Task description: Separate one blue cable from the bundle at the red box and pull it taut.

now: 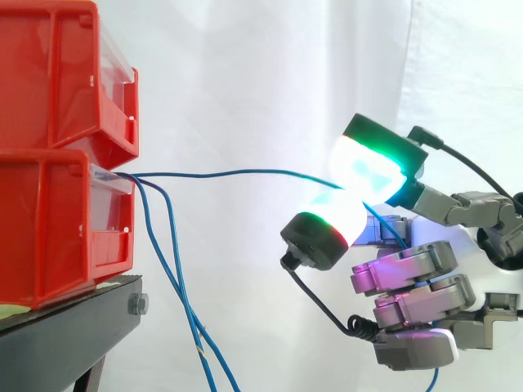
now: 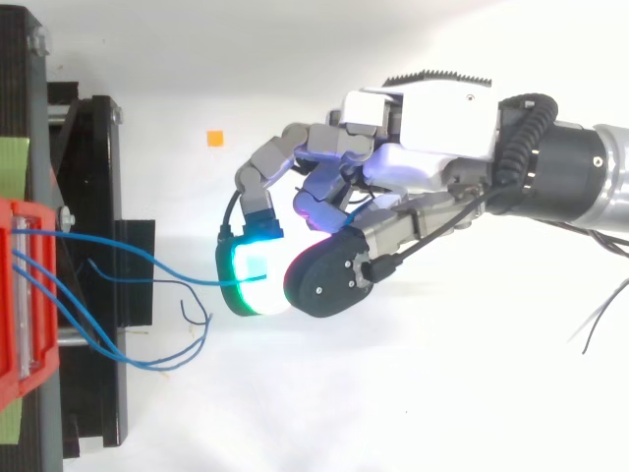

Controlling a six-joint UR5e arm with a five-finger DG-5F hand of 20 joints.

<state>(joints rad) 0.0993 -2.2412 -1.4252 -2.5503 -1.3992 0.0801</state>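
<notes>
Cable (image 1: 237, 172) pinched in hand (image 1: 413, 273) — blue, spanning from red bin (image 1: 57, 220)

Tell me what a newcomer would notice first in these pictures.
The hand at right, its glowing green-cyan and white fingertips pinching one blue cable. That cable runs nearly level from the stacked red bins at left, while the other blue cables droop below it.
</notes>
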